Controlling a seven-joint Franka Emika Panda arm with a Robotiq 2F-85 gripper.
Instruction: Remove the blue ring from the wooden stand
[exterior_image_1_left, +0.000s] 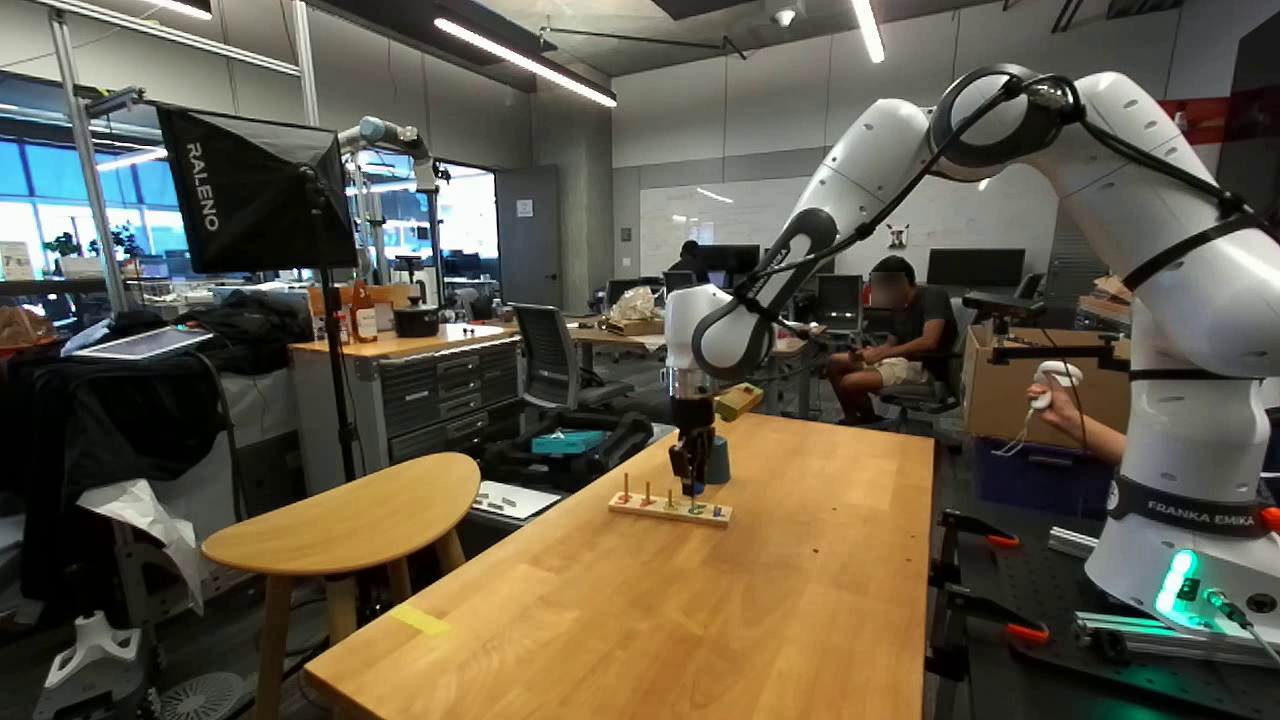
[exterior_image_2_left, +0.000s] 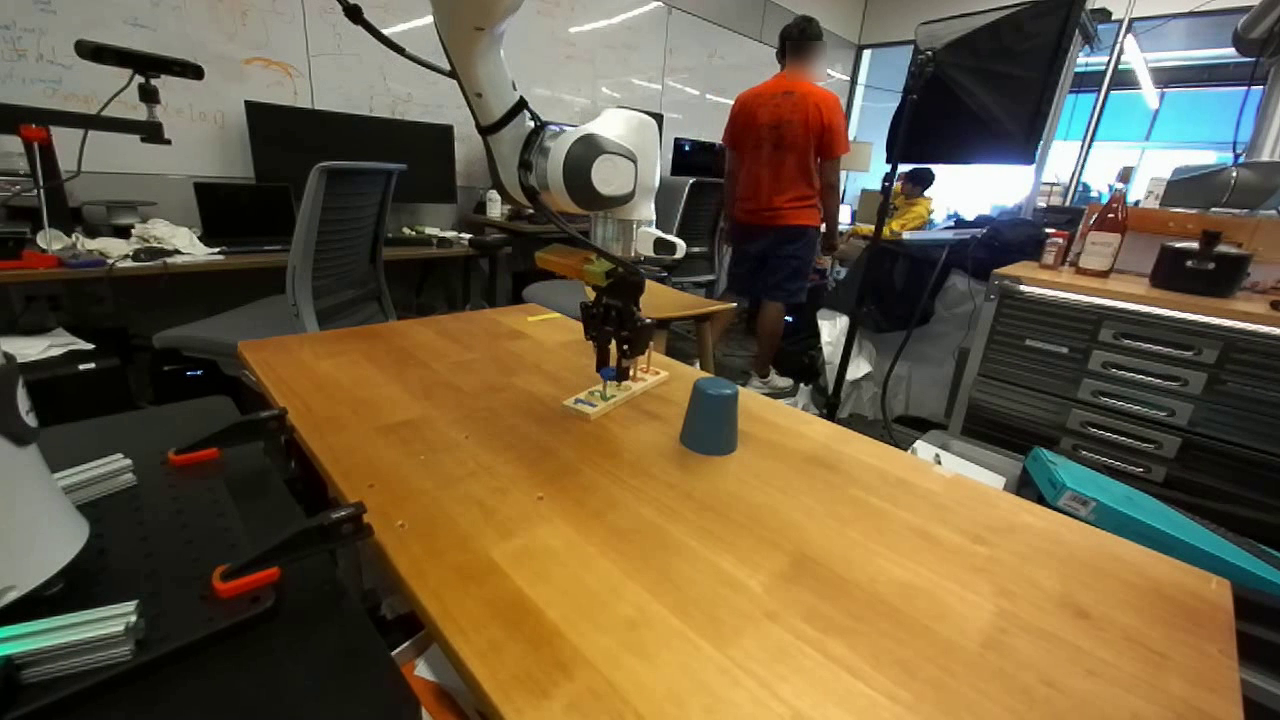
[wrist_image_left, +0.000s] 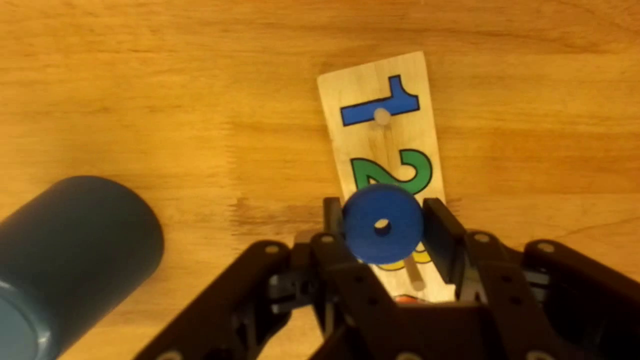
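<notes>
Close overhead wrist view, exteriors sharing table (exterior_image_1_left: 790, 590)

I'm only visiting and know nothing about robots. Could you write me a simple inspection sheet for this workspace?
Surface: wooden table, with a yellow strip near a corner.
Job's things: blue ring over the wooden stand; I cannot tell whether it is fully off.
Clutter: blue-grey cup, apparently upside down, apart from the stand.
Gripper: closed on the ring from both sides.
Cables: black cable strapped along the arm.
Surroundings: standing person in orange, black studio lamp, grey chair.
</notes>
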